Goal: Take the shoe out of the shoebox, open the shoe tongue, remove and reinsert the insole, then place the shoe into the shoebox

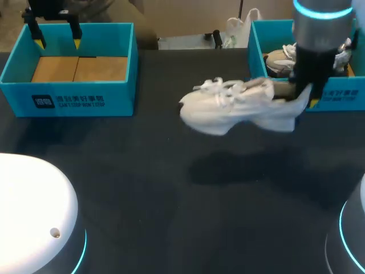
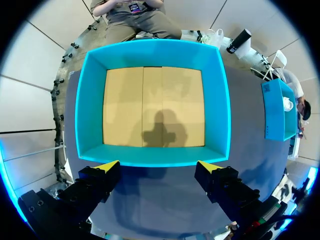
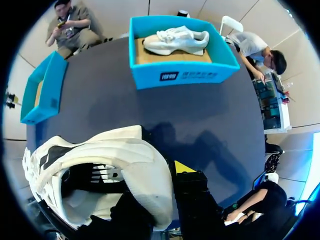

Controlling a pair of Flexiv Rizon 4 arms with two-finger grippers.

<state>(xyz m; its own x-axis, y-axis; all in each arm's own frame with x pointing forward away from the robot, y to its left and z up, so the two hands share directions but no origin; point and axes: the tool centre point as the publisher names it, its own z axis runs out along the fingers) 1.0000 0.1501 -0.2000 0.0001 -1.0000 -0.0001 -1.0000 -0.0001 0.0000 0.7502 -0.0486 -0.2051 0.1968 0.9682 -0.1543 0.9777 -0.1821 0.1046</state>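
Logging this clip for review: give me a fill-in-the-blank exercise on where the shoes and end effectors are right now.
1. The right end effector grips the white shoe by its ____.
2. The left end effector hovers over a teal box with its fingers ____.
3. The number of shoes lying in the other box is ____.
Missing words: heel; open; one.

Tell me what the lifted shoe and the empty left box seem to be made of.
The shoe: white, matte, probably synthetic or mesh upper with fabric laces and a thick foam-like sole. The left box: smooth teal walls, cardboard or plastic, unclear; its brown seamed floor looks like plain cardboard.
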